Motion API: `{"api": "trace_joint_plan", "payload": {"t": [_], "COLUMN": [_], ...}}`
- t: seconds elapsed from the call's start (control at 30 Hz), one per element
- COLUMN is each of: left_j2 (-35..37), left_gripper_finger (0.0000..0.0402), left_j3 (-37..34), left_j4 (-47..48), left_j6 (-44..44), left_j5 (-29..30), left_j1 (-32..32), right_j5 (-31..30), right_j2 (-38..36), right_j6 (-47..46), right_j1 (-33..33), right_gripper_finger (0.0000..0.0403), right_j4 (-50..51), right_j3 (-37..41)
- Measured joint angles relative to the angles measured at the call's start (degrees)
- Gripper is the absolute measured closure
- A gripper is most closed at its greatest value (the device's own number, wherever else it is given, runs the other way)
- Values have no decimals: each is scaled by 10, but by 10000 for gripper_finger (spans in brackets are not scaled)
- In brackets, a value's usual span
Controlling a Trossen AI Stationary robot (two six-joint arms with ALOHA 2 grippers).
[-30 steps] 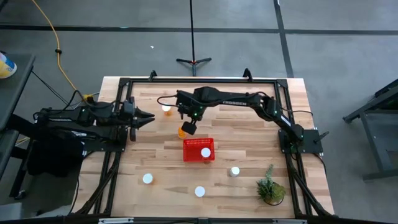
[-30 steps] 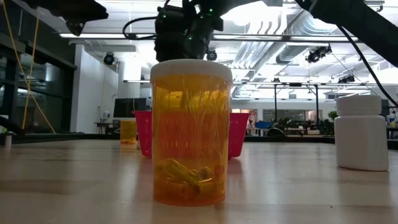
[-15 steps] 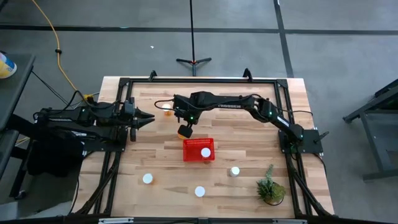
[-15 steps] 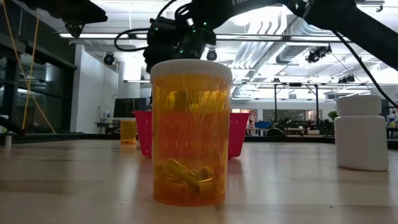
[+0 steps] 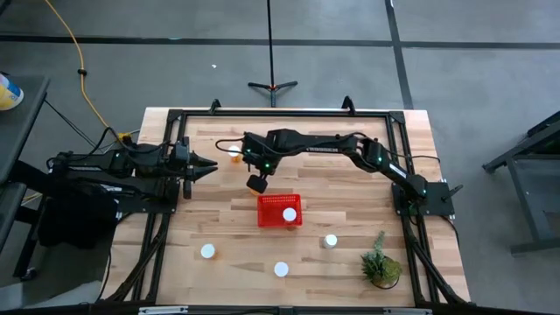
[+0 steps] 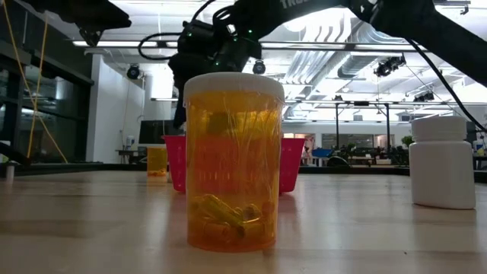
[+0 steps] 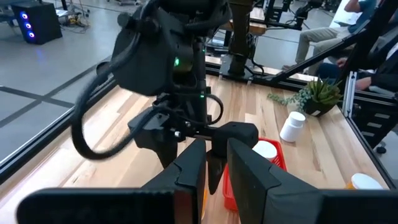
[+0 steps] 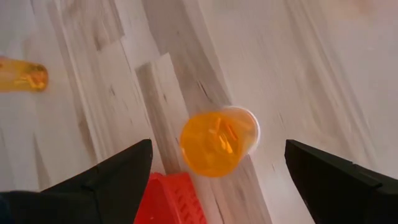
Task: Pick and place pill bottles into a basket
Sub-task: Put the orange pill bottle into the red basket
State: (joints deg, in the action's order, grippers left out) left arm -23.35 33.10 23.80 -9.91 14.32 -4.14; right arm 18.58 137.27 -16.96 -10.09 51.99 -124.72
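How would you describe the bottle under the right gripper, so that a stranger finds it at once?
Find the red basket in the middle of the table. Just beyond its left corner, below the open right gripper, a bottle lies on the wood. Unlike the white-capped bottles, it shows its orange body.

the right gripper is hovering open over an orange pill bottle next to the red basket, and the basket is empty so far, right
Not quite: the red basket already holds one white-capped pill bottle, as the high view shows. The rest holds: the right gripper hovers open over an orange pill bottle beside the basket.
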Motion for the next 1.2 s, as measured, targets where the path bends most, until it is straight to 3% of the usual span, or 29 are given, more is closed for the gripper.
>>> {"api": "trace_joint_plan", "payload": {"t": [0.73, 1.2], "left_j2": [0, 0], "left_gripper_finger": [298, 298], "left_j3": [0, 0], "left_j4": [4, 4], "left_j6": [0, 0], "left_j5": [0, -1], "left_j1": [0, 0], "right_j5": [16, 14], "right_j2": [35, 36], "right_j6": [-14, -21], "right_j1": [19, 18], "right_gripper_finger": [57, 156], "right_j4": [-28, -43], "right_j3": [0, 0]}}
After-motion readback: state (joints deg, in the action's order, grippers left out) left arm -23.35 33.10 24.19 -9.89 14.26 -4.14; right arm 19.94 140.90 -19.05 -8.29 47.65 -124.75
